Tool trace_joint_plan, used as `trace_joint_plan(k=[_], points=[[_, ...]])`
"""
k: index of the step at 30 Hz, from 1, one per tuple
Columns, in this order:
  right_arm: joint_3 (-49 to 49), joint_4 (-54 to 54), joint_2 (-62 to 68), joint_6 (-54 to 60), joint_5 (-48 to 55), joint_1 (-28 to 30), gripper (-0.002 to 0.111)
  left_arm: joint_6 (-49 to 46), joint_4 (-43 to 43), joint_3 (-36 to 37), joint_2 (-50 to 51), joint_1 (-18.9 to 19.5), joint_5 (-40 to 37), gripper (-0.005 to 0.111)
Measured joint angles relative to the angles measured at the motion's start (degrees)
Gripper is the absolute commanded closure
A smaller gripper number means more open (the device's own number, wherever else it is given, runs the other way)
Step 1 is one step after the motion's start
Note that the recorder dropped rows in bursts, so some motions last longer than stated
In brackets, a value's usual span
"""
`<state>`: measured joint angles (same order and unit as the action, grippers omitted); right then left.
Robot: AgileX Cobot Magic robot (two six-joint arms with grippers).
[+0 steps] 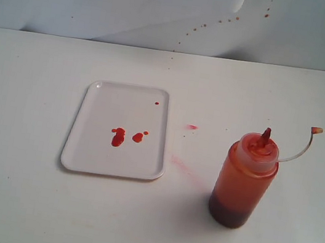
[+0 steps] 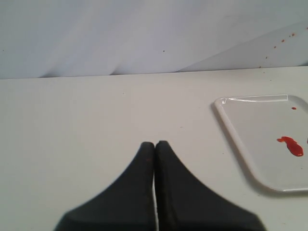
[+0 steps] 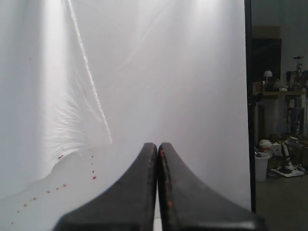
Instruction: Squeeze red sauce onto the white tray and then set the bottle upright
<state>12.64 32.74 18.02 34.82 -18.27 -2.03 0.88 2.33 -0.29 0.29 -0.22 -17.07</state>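
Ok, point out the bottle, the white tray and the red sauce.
bottle [image 1: 243, 182]: exterior view, middle of its orange body.
white tray [image 1: 105, 109]: exterior view, bare floor near a corner.
red sauce [image 1: 118, 138]: exterior view, largest blob on the tray.

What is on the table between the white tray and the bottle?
Between tray and bottle, only faint pink stains on the table; the exterior view shows this.

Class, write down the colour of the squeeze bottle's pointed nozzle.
Red. The pointed nozzle of the translucent orange-red plastic squeeze bottle shows best in the exterior view.
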Motion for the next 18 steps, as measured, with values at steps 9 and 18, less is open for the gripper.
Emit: trace_joint_plan(k=[9, 18], points=[[-10.5, -18.8, -8.5, -17.4, 0.1, 5.2, 0.108, 0.0, 0.0, 0.0, 0.0, 0.0, 0.0, 0.107], [-12.4, -28.5, -9.6, -25.8, 8.1, 6.0, 0.108, 0.0, 0.0, 0.0, 0.0, 0.0, 0.0, 0.107]])
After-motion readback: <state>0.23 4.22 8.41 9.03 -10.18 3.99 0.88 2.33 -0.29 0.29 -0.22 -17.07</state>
